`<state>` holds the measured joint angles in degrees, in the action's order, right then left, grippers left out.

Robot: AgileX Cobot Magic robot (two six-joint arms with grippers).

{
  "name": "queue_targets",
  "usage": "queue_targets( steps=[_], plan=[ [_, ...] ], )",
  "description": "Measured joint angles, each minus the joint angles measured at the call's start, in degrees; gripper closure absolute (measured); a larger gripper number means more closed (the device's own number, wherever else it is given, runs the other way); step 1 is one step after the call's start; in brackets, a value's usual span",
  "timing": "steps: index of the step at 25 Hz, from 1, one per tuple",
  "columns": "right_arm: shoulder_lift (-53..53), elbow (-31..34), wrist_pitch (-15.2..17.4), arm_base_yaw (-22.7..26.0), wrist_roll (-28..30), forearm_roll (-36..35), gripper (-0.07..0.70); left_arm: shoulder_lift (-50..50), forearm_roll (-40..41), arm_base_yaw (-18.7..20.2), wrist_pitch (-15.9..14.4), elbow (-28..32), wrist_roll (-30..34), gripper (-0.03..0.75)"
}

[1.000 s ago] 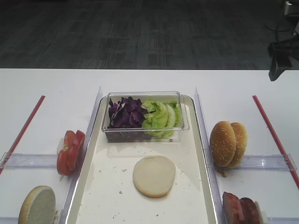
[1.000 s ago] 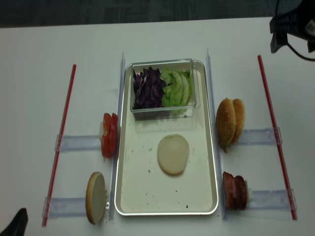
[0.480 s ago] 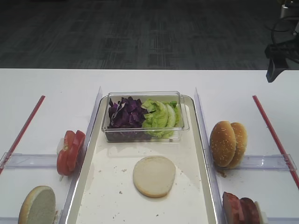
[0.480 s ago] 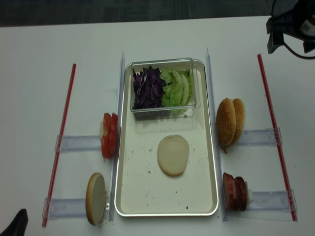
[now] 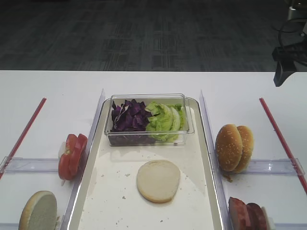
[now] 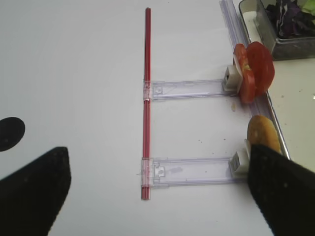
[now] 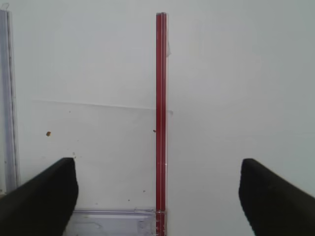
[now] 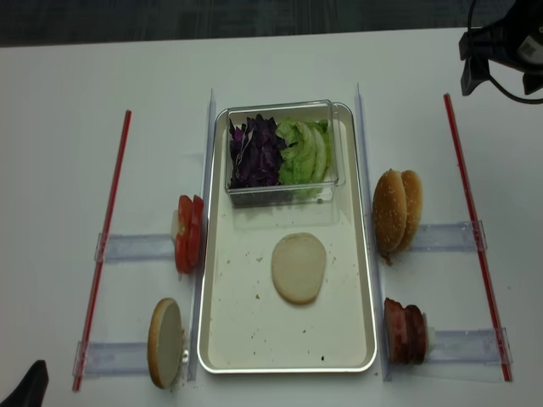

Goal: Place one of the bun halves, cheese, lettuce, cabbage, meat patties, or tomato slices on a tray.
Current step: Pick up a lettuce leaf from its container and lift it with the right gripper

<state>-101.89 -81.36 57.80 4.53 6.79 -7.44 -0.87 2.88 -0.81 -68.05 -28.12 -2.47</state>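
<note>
From the first high view I see the long shiny silver tray (image 5: 207,158) on the white bench (image 5: 57,91). A pale round bun half (image 5: 158,180) lies flat in it. The crinkled green lettuce (image 5: 165,120) and dark purple cabbage (image 5: 129,116) sit in a small clear plastic box (image 5: 149,139) at the tray's far end.

My right wrist view shows the right fingers (image 7: 157,196) spread wide, holding nothing, over a red strip (image 7: 161,113).

My left wrist view shows the left fingers (image 6: 157,191) wide apart and empty, with red tomato slices (image 6: 253,71) beside the tray.

In the second high view, reddish-brown meat patties (image 8: 404,329) stand right of the tray.
</note>
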Motion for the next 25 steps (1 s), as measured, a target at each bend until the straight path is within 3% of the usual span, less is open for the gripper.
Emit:
queue_targets(
  steps=[7,25],
  plan=[
    [-0.1,-0.3,0.5,-0.7,-1.0,-0.2,-0.043,0.0,0.0,0.0,0.0,0.0,0.0,0.044],
    [-1.0,-3.3,0.8,-13.5,-12.8,2.7,-0.043,0.0,0.0,0.0,0.0,0.0,0.0,0.044]
  ],
)
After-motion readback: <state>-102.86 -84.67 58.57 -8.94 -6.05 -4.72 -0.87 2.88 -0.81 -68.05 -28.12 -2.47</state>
